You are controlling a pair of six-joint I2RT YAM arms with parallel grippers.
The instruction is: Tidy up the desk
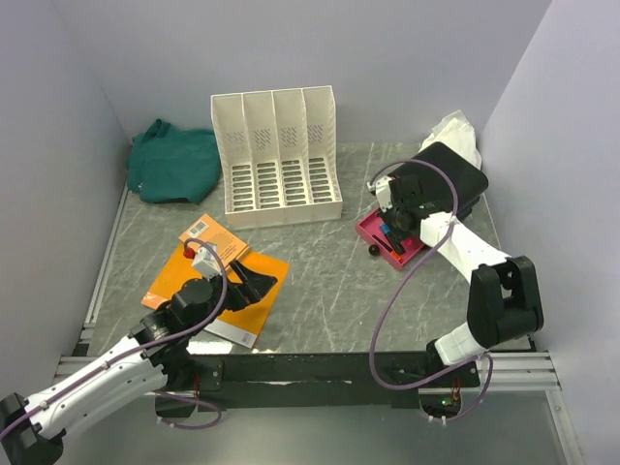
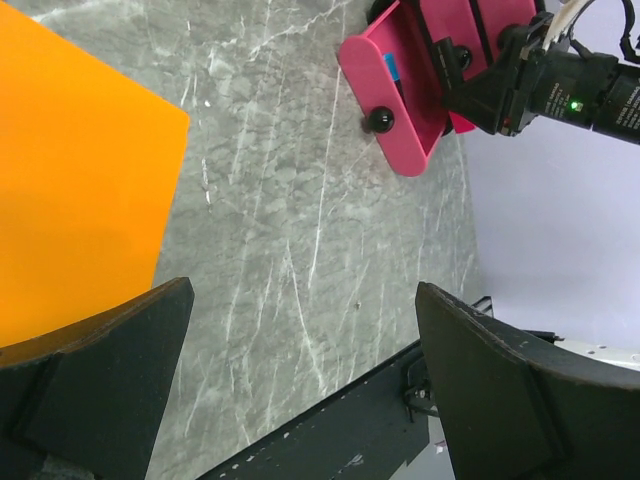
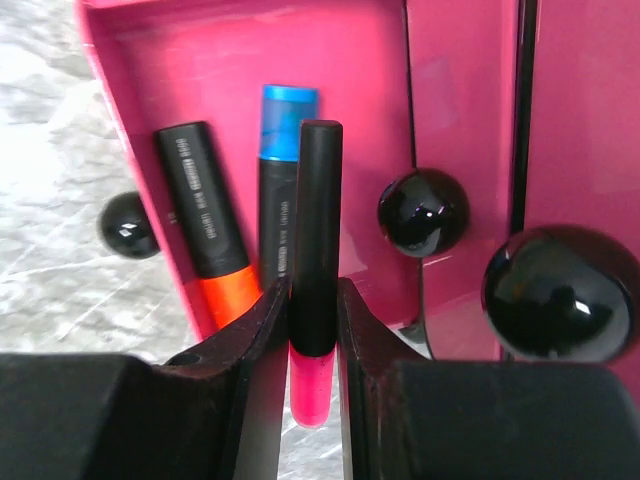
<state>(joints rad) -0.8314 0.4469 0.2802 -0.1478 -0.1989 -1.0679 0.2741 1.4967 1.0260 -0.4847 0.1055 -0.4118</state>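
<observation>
No legible text (tiny print on the markers (image 3: 196,205) blurs).

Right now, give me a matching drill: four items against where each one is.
Items:
1. cloth
2. rack
3. blue marker
4. pink-ended marker

Places:
a. lying in the pink tray
b. far left corner
c. clamped in the right jaws
d. back middle

Pairs: 1-b, 2-d, 3-a, 4-c

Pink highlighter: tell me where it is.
Right wrist view: the pink highlighter is clamped in the right gripper, over the pink tray, just right of the blue-capped marker and orange marker.
</observation>
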